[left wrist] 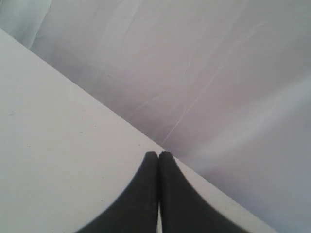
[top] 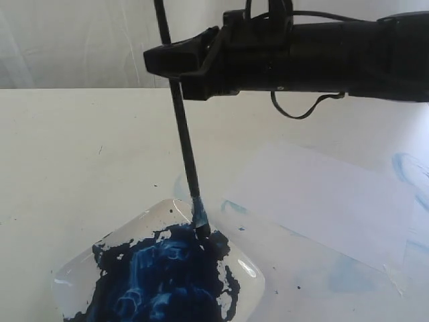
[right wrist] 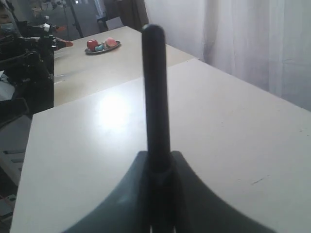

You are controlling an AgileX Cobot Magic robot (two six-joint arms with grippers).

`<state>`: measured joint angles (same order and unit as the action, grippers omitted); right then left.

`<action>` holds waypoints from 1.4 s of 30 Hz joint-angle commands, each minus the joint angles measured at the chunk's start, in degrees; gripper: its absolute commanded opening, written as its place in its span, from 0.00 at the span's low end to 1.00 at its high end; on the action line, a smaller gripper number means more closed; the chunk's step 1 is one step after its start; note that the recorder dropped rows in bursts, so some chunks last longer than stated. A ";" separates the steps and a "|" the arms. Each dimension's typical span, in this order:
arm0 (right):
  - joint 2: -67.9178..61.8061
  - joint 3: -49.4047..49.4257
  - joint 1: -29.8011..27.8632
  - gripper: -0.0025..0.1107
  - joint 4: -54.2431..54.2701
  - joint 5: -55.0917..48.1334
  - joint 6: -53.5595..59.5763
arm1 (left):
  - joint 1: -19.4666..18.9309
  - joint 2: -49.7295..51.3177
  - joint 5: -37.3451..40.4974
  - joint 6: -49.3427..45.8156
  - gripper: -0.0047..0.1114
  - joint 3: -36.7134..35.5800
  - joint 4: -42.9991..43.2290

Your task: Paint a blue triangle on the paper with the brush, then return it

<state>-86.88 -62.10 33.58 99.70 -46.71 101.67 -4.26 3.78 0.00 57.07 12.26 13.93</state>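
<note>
While the left jaws meet, the brush (top: 184,141) stands clamped between the right jaws.

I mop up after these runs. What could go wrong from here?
The brush tip sits in thick blue paint in the dish, so it may come out overloaded and drip on the table before reaching the paper. The jaws grip it far above the bristles, so the tip may wobble and smear strokes.

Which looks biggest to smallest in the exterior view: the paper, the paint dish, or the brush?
1. paper and paint dish: roughly alike in spread. The dish is nearer the camera and cut off by the bottom edge, so I can't rank them.
2. brush: long but very thin, clearly smallest in area.
</note>
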 commanded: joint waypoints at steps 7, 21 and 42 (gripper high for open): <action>10.39 0.20 -13.44 0.02 0.25 0.51 -1.68 | 15.62 26.72 -7.31 -6.45 0.04 6.59 4.27; 12.78 2.93 -25.08 0.02 0.25 -0.83 -2.41 | 40.05 74.66 -7.70 -4.45 0.04 38.52 23.75; 10.47 4.69 -32.59 0.02 0.25 0.83 3.48 | 47.84 110.29 -8.48 15.39 0.04 64.04 47.44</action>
<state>-76.14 -58.10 1.31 99.71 -46.33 104.09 43.10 112.72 -8.96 64.33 73.63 51.00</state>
